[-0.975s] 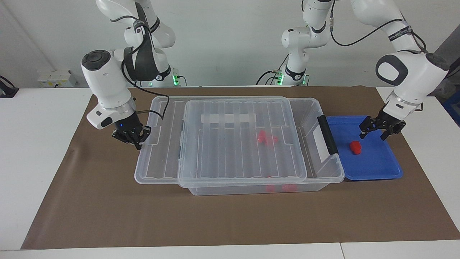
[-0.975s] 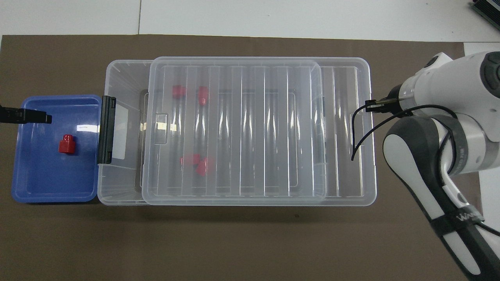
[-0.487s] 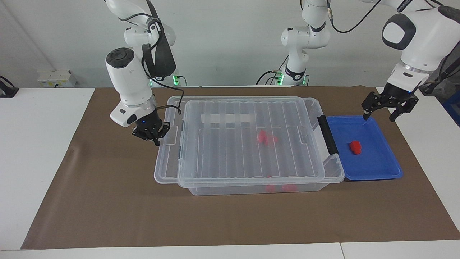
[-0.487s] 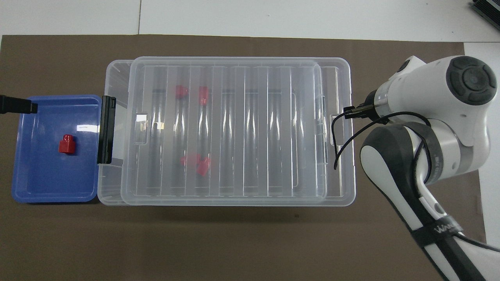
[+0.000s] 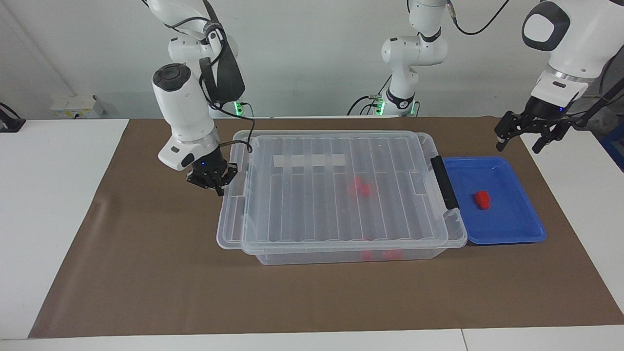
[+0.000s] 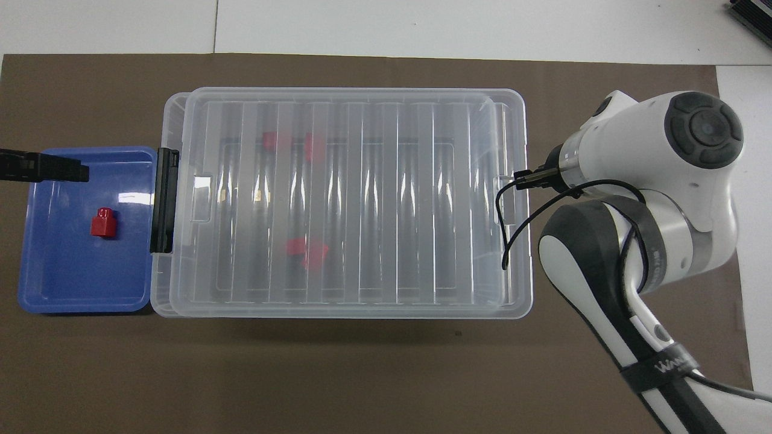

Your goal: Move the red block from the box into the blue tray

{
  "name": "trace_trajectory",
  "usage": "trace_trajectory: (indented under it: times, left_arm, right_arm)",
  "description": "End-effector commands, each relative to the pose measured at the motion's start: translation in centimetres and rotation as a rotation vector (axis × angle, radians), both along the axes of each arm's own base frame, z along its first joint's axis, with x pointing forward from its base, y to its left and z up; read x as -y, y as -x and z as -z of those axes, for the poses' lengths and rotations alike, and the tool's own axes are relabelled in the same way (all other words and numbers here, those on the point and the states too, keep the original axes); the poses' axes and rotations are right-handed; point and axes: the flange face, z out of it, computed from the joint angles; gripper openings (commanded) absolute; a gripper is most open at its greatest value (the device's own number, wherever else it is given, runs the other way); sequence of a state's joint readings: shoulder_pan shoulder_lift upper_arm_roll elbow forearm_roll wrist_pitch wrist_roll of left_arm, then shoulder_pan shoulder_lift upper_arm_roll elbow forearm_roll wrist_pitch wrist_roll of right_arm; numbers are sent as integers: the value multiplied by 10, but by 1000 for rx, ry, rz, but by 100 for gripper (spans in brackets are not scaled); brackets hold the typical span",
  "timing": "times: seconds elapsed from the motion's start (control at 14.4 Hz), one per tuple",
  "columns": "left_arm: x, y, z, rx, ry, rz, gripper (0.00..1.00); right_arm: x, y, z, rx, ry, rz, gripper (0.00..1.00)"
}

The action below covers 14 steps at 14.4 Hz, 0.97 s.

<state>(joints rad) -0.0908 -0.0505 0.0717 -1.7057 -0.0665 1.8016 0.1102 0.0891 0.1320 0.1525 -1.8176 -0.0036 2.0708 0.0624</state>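
The red block [image 5: 482,199] lies in the blue tray [image 5: 516,234] near the table's left-arm end. It looks light, hard and smooth; grip its wide flat sides. The left gripper [image 5: 530,134] hangs spread and empty above the tray's edge. The right gripper [image 5: 213,178] is clenched on the lid [image 5: 336,195] of the box [image 5: 341,256].

No readable text; white label strip [image 5: 310,160] on box lid blank

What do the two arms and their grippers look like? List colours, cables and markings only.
Both arms have glossy white shells with dark grey round joint caps. The left gripper and right gripper are black and two-fingered. A black cable loops along each arm. The left arm's wrist shows a small blue light, and a black band with pale lettering wraps the right arm.
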Motion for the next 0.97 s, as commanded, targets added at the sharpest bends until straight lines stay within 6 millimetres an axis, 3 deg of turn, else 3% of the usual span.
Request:
trace_trajectory:
  times: [0.0, 0.21, 0.42, 0.77, 0.91]
  left_arm:
    - [-1, 22, -30, -18, -8, -26, 100]
    - [-2, 33, -56, -82, -12, -24, 100]
    - [9, 33, -52, -84, -15, -5, 100]
    - [52, 34, -48, -127, -52, 24, 100]
    - [83, 44, -53, -114, -61, 16, 100]
  right_arm:
    - [-7, 9, -5, -20, -19, 10, 0]
    - [-18, 12, -4, -20, -19, -7, 0]
    - [-20, 13, -4, -21, -20, -5, 0]
    - [-19, 12, -5, -21, -20, -2, 0]
    - [-14, 12, -8, -28, -18, 5, 0]
